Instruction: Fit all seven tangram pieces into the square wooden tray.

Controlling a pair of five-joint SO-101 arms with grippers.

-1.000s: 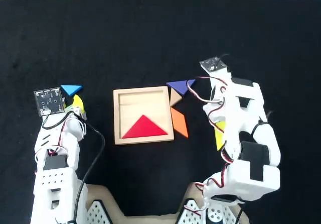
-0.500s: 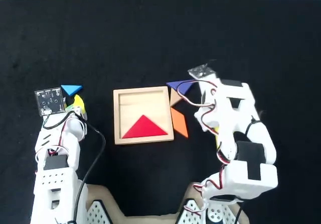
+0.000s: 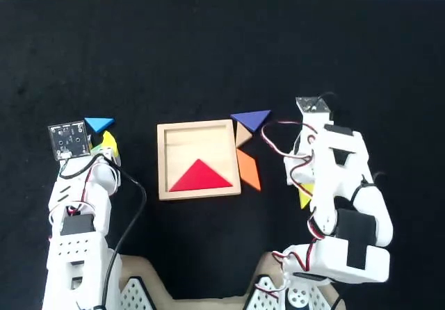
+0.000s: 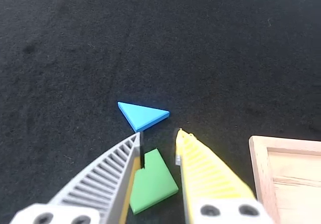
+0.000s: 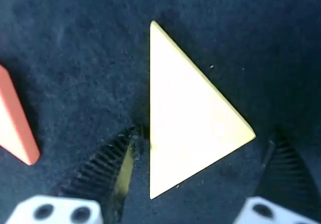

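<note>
The square wooden tray (image 3: 161, 160) lies mid-table with a red triangle (image 3: 200, 176) inside it. Along its right side lie a purple triangle (image 3: 250, 119), a tan piece (image 3: 243, 135) and an orange parallelogram (image 3: 248, 169). A yellow triangle (image 3: 304, 195) pokes out from under the right arm. My right gripper (image 5: 200, 148) is open, its fingers on either side of the yellow triangle (image 5: 185, 118). At the far left lies a blue triangle (image 3: 98, 124). My left gripper (image 4: 158, 138) is slightly open over a green piece (image 4: 152, 181), just short of the blue triangle (image 4: 143, 115).
The tray's corner (image 4: 258, 169) shows close beside the left gripper. An orange piece's edge (image 5: 12, 123) lies a short way from the right gripper. Black cloth covers the table, and its far half is bare.
The right arm's wrist swung left toward the purple triangle, then back right and over the yellow triangle. The left arm and the pieces have not moved.
</note>
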